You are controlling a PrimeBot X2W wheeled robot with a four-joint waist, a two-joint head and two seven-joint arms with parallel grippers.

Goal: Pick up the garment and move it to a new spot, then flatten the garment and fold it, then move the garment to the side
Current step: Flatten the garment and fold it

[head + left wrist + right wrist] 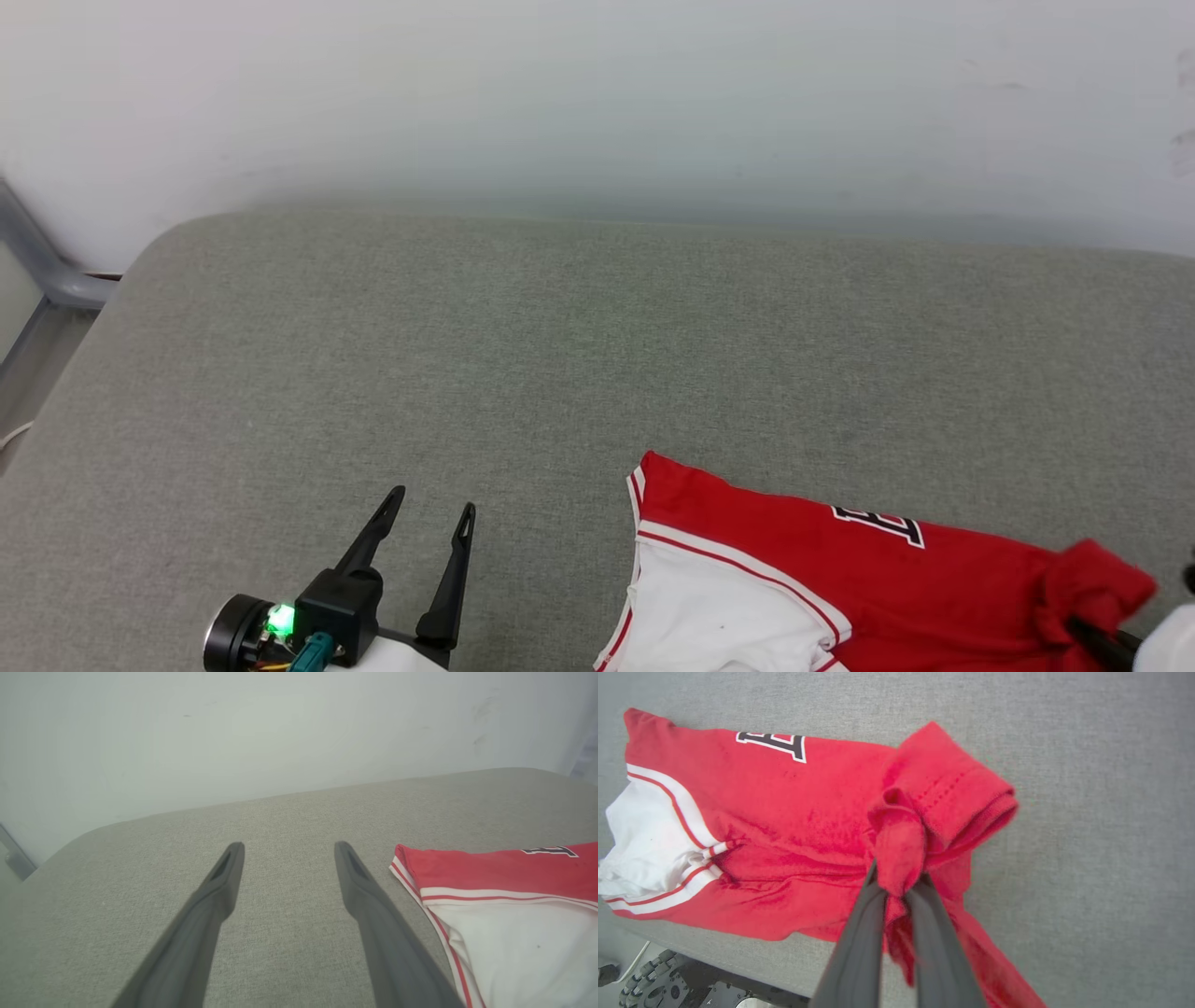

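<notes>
R end effector (897,879) pinched shut on a bunched red fold of the garment (784,807). Rest lies flat on the grey cushion (1087,812), left of my fingers. L end effector (288,854) wide open, empty, w/ jersey just to its right. Fabric is soft, light, droopy, so IMO 2nd grip at the white sleeve (514,942) edge.

My left gripper (431,501) points forward, its 2 dark fingers (219,891) spread wide apart. My right gripper (899,884) is pinched nearly closed, its 2 fingers side by side, clamping a bunched fold of the garment (784,802) between them.
</notes>
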